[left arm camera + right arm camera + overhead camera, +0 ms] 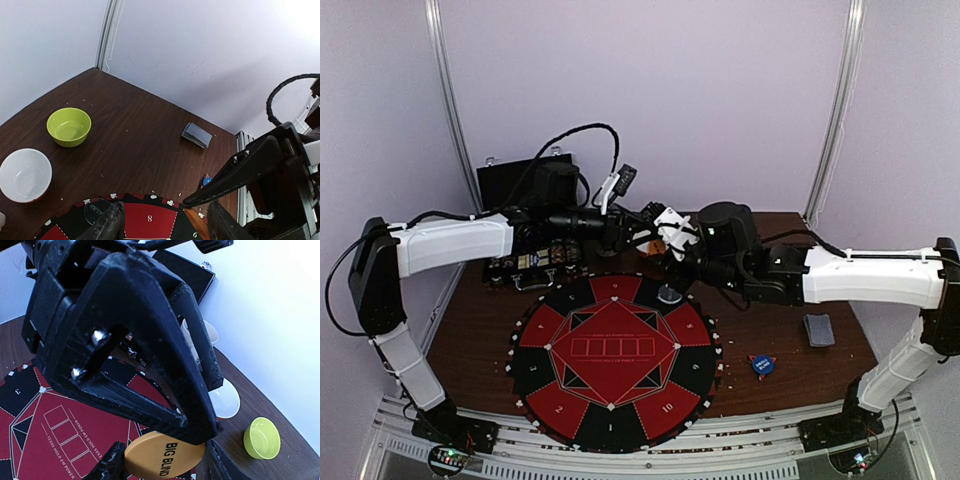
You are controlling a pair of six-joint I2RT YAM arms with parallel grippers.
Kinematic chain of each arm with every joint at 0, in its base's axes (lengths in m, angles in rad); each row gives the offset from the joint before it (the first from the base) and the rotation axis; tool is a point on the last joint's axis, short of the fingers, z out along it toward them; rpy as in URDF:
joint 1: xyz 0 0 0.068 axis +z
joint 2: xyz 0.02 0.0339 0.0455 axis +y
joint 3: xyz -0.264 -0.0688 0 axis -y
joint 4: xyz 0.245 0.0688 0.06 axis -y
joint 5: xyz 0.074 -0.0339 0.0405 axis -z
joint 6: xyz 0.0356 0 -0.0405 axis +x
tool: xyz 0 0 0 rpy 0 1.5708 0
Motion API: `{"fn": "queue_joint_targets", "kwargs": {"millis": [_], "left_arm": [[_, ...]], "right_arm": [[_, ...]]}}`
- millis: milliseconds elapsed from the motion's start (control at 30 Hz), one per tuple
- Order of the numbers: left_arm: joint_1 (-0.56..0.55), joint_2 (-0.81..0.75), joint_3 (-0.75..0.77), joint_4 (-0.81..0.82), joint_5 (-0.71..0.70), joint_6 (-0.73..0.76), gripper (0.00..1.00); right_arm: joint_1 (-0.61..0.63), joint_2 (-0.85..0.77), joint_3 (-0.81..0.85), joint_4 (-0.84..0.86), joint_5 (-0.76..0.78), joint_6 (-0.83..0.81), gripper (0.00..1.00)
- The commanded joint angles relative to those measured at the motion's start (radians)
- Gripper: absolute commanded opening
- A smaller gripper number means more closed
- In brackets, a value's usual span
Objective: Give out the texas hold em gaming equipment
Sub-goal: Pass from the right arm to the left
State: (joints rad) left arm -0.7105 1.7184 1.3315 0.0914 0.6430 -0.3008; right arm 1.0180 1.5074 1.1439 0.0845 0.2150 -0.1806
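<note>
Orange BIG BLIND disc (pixel 162 456), lower frame: clamped in right gripper (pixel 167 467); left gripper (pixel 165 225) parted (empty). Likely mid-delivery; next, set down.

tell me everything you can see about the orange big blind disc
The orange disc is a flat, round, smooth marker, plastic by its look, with BIG BLIND printed in black capitals on its face. It sits tilted between the right gripper's fingers, which pinch its opposite edges, lifted above the red-and-black mat. The left gripper's black body hangs right over it and hides its upper rim; whether that one touches it cannot be told.
</note>
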Motion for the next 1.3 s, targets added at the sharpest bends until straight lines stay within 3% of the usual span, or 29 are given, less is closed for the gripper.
{"fn": "queue_joint_targets", "kwargs": {"millis": [0, 133, 333, 433, 600, 800, 833, 967, 1133, 1267], "left_arm": [[-0.016, 0.014, 0.036, -0.083, -0.018, 0.063, 0.56], [-0.015, 0.008, 0.037, -0.107, -0.019, 0.076, 0.47], [-0.017, 0.007, 0.037, -0.201, -0.026, 0.096, 0.46], [-0.018, 0.011, 0.032, -0.206, -0.025, 0.101, 0.34], [-0.019, 0.038, 0.056, -0.210, 0.058, 0.106, 0.01], [-0.018, 0.027, 0.007, -0.180, 0.120, 0.065, 0.00], [-0.018, 0.012, -0.008, -0.180, 0.103, 0.054, 0.00], [0.024, -0.056, -0.108, -0.183, -0.108, -0.071, 0.00], [0.095, -0.231, -0.336, -0.270, -0.274, -0.293, 0.00], [0.104, -0.433, -0.526, -0.450, -0.405, -0.428, 0.00]], "right_arm": [[0.012, 0.016, 0.040, 0.010, 0.068, -0.036, 0.35], [0.015, 0.028, 0.049, 0.002, 0.080, -0.048, 0.35], [0.017, 0.052, 0.069, -0.018, 0.168, -0.067, 0.35], [0.027, 0.052, 0.062, -0.007, 0.166, -0.084, 0.35], [0.037, 0.045, 0.037, 0.016, 0.162, -0.105, 0.35], [0.038, 0.032, 0.021, 0.021, 0.166, -0.096, 0.36], [0.038, 0.029, 0.018, 0.012, 0.172, -0.095, 0.43], [0.038, -0.004, -0.016, -0.001, 0.210, -0.051, 0.96], [0.025, -0.076, -0.042, -0.066, 0.187, 0.015, 1.00], [-0.003, -0.128, -0.067, -0.092, 0.146, 0.047, 1.00]]}}
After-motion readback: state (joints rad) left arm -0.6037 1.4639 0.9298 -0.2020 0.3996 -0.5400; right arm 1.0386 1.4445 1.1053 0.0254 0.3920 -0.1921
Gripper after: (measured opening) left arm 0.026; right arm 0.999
